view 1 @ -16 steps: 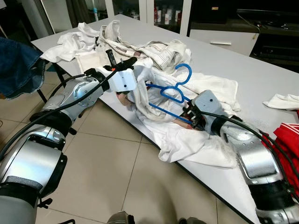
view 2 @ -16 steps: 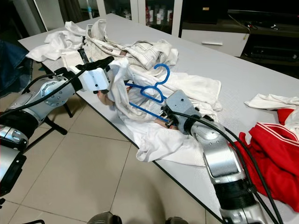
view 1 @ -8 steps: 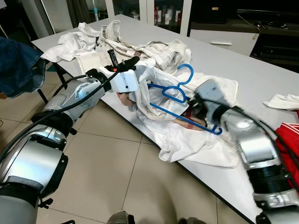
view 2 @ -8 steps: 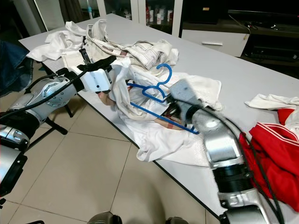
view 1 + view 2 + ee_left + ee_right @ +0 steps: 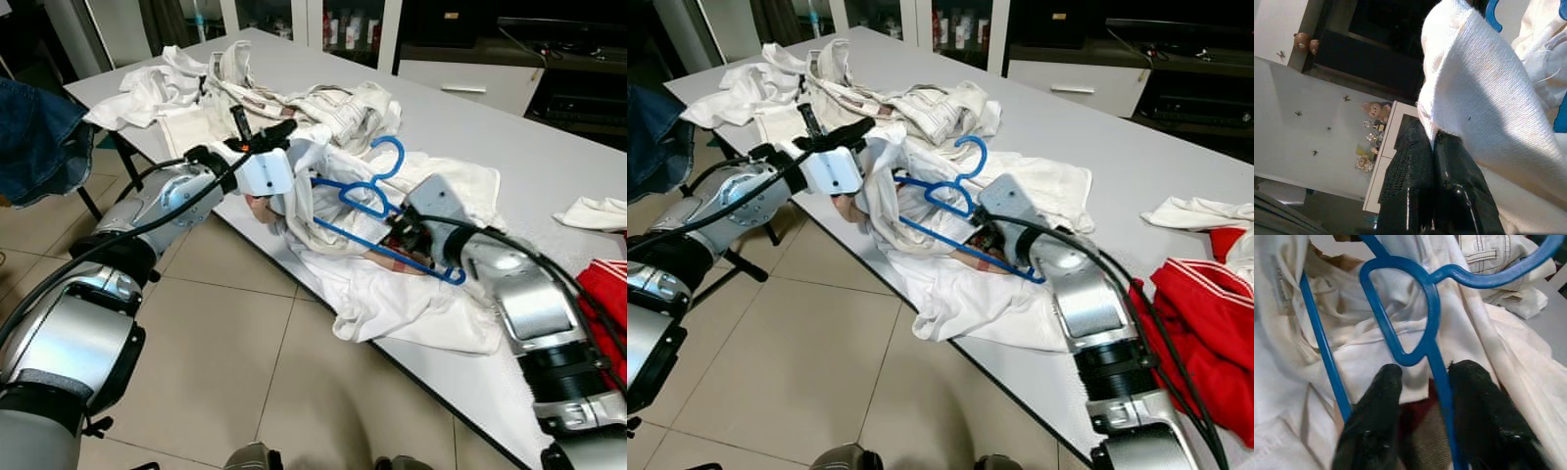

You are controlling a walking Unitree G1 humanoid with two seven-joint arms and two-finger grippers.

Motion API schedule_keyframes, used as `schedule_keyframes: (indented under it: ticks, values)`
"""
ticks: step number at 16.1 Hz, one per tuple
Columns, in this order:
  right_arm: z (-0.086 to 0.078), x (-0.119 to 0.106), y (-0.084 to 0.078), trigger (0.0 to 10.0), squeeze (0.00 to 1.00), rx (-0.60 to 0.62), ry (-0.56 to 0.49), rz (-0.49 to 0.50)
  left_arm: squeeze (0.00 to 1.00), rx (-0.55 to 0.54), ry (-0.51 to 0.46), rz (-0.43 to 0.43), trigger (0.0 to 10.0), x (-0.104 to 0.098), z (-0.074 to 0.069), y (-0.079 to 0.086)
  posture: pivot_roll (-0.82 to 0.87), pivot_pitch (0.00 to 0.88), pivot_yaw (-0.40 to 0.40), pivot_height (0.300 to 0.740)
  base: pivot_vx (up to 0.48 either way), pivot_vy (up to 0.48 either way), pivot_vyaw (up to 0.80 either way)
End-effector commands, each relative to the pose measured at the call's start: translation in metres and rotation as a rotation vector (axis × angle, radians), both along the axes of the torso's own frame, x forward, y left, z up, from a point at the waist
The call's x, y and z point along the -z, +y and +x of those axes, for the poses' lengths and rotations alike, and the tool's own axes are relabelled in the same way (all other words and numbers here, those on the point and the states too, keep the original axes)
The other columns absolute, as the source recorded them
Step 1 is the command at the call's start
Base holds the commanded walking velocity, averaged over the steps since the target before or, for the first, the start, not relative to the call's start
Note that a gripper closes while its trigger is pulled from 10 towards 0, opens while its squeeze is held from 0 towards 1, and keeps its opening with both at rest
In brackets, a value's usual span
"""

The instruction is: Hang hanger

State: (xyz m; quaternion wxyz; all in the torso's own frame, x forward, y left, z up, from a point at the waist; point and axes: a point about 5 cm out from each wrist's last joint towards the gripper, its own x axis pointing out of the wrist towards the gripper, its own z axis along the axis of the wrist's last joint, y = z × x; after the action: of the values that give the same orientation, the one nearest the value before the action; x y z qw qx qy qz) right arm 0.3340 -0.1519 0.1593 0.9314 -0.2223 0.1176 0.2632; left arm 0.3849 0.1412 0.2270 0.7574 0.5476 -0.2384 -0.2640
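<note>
Since a second ago my right gripper [image 5: 1422, 382] slid up the blue hanger [image 5: 377, 201], fingers loosely straddling its bar at frame centre. My left gripper [image 5: 1432, 142] pinches the white garment [image 5: 299, 176] (upper left); pulling could drag the cloth off.

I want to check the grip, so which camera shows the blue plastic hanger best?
The right wrist view: the blue plastic hanger runs between the right end effector fingers. Both eye views show only part of it, and small; the left wrist view catches only blue slivers.

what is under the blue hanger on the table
Under the blue hanger lies a rumpled white garment spread on the grey table. By the right gripper, a patch of reddish checked fabric peeks out; the rest is covered.
</note>
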Motion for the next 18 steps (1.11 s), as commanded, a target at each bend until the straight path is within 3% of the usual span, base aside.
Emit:
schedule_keyframes:
  ticks: [1,5,10,11,12,13,14,17,18]
  values:
    - [0.006,-0.006,0.004,10.0,1.0,-0.01,-0.022,-0.001,0.0,0.009,-0.026,0.007,10.0,-0.005,0.0,-0.001,-0.01,0.0,0.049,0.723,0.0,0.0,0.0]
    - [0.018,-0.003,0.0,10.0,1.0,0.062,-0.051,-0.088,0.0,0.01,-0.023,0.008,10.0,-0.004,0.0,-0.001,-0.01,0.0,0.048,0.723,0.0,0.0,0.0]
    - [0.02,0.009,0.005,10.0,1.0,0.054,-0.006,-0.118,0.0,0.011,-0.024,0.009,10.0,-0.005,0.0,0.0,-0.01,0.0,0.05,0.723,0.0,0.0,0.0]
    - [0.025,0.014,0.003,10.0,1.0,0.114,0.011,-0.086,0.0,0.016,-0.028,0.008,10.0,-0.006,0.0,-0.003,-0.01,0.0,0.05,0.723,0.0,0.0,0.0]
    - [0.027,0.015,0.003,3.7,0.55,0.144,0.007,-0.063,0.0,0.019,-0.028,0.007,10.0,-0.006,0.0,-0.003,-0.01,0.0,0.051,0.723,0.0,0.0,0.0]
    - [0.028,0.014,0.003,3.7,0.55,0.154,0.003,-0.057,0.0,0.02,-0.028,0.007,10.0,-0.006,0.0,-0.004,-0.01,0.0,0.051,0.723,0.0,0.0,0.0]
    - [0.029,0.014,0.004,0.0,0.08,0.161,-0.001,-0.047,0.0,0.021,-0.028,0.006,10.0,-0.006,0.0,-0.004,-0.01,0.0,0.051,0.723,0.0,0.0,0.0]
    - [0.029,0.014,0.004,0.0,0.08,0.161,-0.001,-0.047,0.0,0.021,-0.028,0.006,10.0,-0.006,0.0,-0.004,-0.01,0.0,0.051,0.723,0.0,0.0,0.0]
    - [0.03,0.014,0.005,0.0,0.0,0.181,-0.01,-0.036,0.0,0.022,-0.027,0.005,10.0,-0.005,0.0,-0.004,-0.01,0.0,0.053,0.723,0.0,0.0,0.0]
